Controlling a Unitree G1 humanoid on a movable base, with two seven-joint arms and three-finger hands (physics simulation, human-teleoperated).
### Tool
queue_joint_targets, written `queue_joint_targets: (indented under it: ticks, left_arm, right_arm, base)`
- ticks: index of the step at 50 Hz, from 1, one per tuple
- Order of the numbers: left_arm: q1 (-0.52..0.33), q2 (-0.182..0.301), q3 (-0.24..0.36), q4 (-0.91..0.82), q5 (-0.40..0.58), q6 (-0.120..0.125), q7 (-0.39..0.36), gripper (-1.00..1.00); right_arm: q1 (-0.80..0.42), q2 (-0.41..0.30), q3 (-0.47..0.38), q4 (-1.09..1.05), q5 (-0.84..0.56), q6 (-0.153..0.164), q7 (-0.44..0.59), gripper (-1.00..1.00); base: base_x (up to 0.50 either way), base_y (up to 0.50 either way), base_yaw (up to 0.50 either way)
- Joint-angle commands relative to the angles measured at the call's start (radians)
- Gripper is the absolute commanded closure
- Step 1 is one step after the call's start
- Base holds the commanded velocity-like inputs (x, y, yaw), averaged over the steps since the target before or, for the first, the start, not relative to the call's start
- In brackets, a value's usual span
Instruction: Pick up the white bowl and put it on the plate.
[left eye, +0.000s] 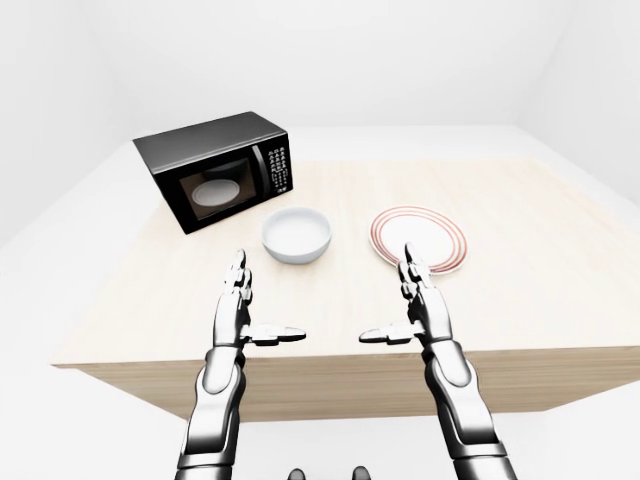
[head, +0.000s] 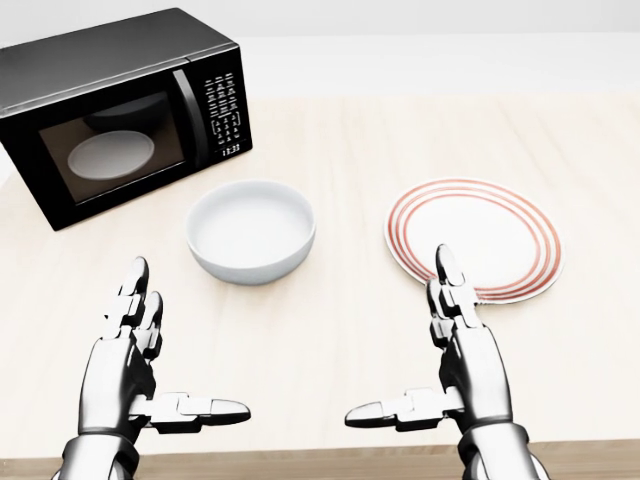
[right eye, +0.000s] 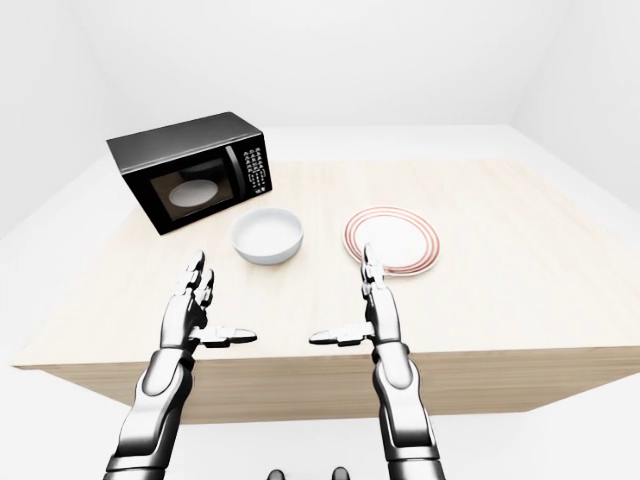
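The white bowl (head: 251, 231) sits upright on the wooden tabletop (head: 400, 140), a bit left of the middle, just beside the black microwave (head: 120, 110). The red-ringed plate (head: 473, 240) lies to its right, not touching it. The left hand (head: 135, 375) and right hand (head: 460, 375) hang near the bottom edge, fingers close together, holding nothing. The bowl is not picked up yet. A good grab would come at the rim, closing slowly so the smooth bowl does not slide away.
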Motion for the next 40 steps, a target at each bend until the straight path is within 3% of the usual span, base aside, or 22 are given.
queue_joint_targets:
  ticks: [1, 16, 40]
  left_arm:
    - [0.0, 0.0, 0.001, 0.004, 0.0, -0.004, -0.001, -1.0]
    - [0.0, 0.0, 0.001, 0.003, 0.0, -0.003, -0.001, -1.0]
    - [0.0, 0.0, 0.001, 0.003, 0.0, -0.003, -0.001, -1.0]
  right_arm:
    - [0.002, 0.002, 0.006, 0.008, -0.006, -0.012, 0.0, -1.0]
    - [-0.003, 0.003, 0.014, 0.037, -0.016, -0.023, 0.004, -1.0]
    - [-0.003, 0.005, 0.021, 0.045, -0.021, -0.028, 0.019, -1.0]
  base:
    - [0.0, 0.41, 0.0]
    - [0.0, 0.28, 0.0]
    - [0.04, 0.0, 0.0]
